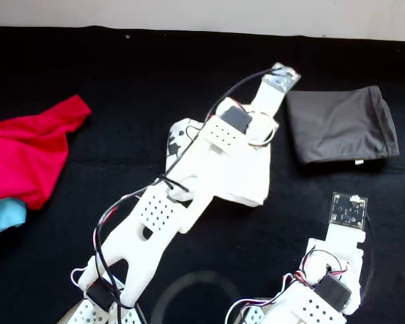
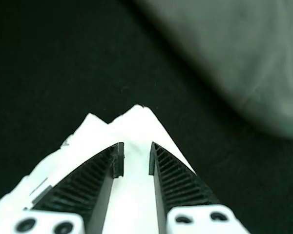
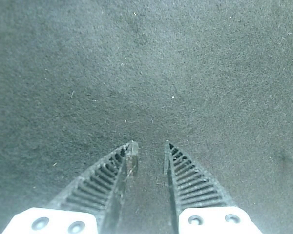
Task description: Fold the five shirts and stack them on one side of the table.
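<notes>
Just above a corner of the white shirt with my left gripper, jaws part open and still empty, I sit just beside the folded grey shirt. I'd carry that corner low and straight so the fold lands flat rather than bunched. My right gripper hangs slightly ajar and empty over the black table.

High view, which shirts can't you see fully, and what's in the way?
White shirt: high view, largely covered by the left arm.
Red shirt: high view, cut off by the picture's left edge.
Blue shirt: high view, cut off by that same edge.
Grey shirt: left wrist view, blurred and cut off by the edge.
</notes>
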Robot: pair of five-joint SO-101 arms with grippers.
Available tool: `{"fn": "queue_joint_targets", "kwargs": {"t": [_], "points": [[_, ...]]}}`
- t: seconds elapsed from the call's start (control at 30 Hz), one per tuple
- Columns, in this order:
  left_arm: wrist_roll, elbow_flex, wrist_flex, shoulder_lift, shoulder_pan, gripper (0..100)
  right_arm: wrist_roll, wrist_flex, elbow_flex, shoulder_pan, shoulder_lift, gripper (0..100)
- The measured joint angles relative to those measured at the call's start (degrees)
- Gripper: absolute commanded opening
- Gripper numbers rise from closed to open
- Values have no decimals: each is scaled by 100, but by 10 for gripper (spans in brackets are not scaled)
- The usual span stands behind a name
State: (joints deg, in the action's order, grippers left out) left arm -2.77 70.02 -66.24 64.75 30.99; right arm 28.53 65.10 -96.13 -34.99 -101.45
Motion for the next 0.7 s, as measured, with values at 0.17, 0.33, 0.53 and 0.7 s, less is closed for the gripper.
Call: {"fn": "queue_joint_targets", "kwargs": {"t": [0.17,0.33,0.53,0.7], "points": [[0,695,-334,97,-202,104,0,0,0,0,0,99],[0,1415,-1363,88,-941,104,0,0,0,0,0,99],[0,1626,-2901,88,-1389,12,0,0,0,0,0,99],[0,1626,-3288,88,-1565,9,0,0,0,0,0,99]]}}
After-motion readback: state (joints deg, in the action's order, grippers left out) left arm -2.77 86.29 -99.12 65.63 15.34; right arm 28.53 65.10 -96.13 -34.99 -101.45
